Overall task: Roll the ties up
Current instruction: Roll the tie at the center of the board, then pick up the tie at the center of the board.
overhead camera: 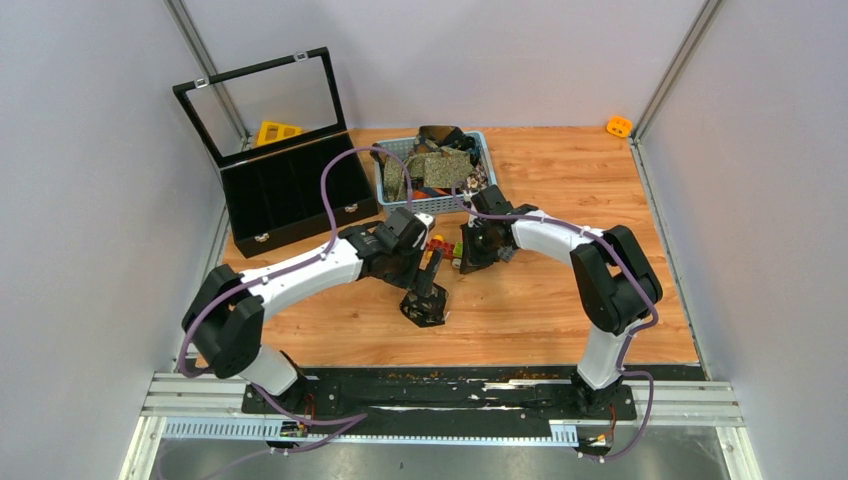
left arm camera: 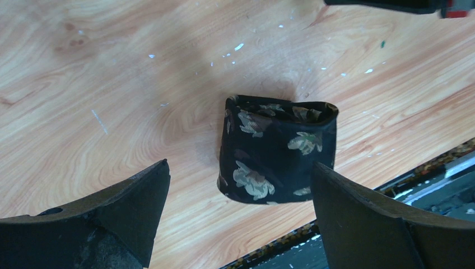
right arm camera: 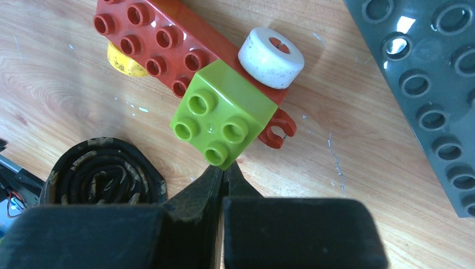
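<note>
Black tie [left arm camera: 274,151]: rolled, standing free between spread left gripper [left arm camera: 240,168]; right gripper [right arm camera: 224,172] pressed together on nothing; next, probably, close the left gripper on the tie.

we read this as a robot lab test cell — plain grey panel walls [overhead camera: 90,200] on aluminium posts [overhead camera: 208,70], wood-grain tabletop [overhead camera: 560,310], left arm [overhead camera: 300,275] and right arm [overhead camera: 545,235] bolted to a black base plate [overhead camera: 440,392] on slotted rails [overhead camera: 690,405], purple cables [overhead camera: 352,152] trailing off the arms.

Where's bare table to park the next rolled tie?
Free: wood between the basket and the orange brick; also the near strip right of the rolled tie. Crowded: centre, around the toy bricks.
</note>
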Available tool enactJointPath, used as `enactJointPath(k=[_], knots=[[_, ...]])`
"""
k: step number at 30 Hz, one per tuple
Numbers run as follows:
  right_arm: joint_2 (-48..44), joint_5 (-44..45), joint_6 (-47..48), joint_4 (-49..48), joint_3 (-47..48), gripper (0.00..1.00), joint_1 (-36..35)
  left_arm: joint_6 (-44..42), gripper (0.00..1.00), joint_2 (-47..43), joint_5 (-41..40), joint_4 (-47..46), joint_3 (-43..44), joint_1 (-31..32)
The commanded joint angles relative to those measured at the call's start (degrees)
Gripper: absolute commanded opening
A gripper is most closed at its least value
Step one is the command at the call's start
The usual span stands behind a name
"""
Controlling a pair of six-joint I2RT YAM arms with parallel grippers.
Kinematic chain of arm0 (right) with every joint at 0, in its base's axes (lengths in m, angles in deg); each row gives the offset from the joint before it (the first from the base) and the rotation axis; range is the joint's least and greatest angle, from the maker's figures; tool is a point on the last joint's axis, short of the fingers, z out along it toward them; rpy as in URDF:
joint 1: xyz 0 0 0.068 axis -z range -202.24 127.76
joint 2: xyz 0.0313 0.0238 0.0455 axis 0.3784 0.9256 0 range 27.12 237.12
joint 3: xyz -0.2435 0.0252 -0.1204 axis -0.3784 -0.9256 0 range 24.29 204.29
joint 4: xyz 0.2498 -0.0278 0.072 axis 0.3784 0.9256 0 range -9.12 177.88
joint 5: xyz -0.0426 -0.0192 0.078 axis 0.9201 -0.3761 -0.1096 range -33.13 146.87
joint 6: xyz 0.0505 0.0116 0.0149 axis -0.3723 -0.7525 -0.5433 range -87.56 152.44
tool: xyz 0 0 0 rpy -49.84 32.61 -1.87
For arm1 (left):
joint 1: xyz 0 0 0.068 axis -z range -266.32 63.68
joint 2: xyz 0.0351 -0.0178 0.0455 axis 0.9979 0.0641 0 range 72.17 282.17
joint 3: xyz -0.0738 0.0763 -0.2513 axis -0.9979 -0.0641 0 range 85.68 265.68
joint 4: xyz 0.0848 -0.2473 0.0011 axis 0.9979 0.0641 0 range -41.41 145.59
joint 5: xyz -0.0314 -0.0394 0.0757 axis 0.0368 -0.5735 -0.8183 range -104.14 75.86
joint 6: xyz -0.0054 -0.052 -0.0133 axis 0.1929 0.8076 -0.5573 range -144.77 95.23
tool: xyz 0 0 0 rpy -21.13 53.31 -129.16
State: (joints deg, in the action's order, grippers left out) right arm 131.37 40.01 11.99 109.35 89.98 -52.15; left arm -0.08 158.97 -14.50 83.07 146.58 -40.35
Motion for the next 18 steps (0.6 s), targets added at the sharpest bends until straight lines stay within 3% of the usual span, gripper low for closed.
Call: enactJointPath(k=[1, 11, 18], knots=[[-1.77, -1.24, -0.06, -2.78, -0.32, 0.0, 0.48, -2.7, 1.0, 3.24, 3.26, -0.63, 2.4, -0.27], [-1.37, -1.94, -0.12, -3.15, -0.62, 0.0, 1.02, -1.4, 0.97, 10.65, 7.07, -4.89, -0.17, -0.26], [-1.22, -2.05, -0.11, -3.15, -0.74, 0.0, 1.08, 0.26, 0.77, 12.17, 7.74, -7.25, -2.74, -0.27]])
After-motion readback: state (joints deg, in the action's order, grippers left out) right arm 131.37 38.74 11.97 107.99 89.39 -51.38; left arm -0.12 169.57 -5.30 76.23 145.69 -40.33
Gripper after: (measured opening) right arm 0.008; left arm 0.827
